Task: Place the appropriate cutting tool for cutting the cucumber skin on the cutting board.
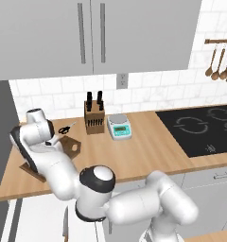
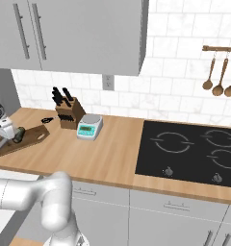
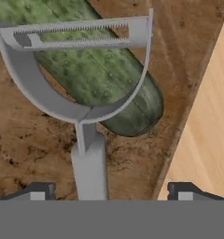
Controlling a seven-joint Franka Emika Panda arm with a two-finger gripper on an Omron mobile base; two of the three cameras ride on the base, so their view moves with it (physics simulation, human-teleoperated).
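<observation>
Peeler (image 3: 81, 79) lies on the cutting board (image 3: 30, 144), its loop head over the cucumber (image 3: 114, 88), which also rests on the board. I see my hand (image 3: 111, 190) open, fingers wide apart either side of the handle.

Grey wall cabinets (image 1: 91, 35), white tile backsplash (image 2: 170, 86), wooden counter (image 1: 148, 146)

The white arm (image 1: 63, 175) is being stretched toward the left of the frame, while the gripper (image 3: 111, 189) is being held with jaws spread wide.
</observation>
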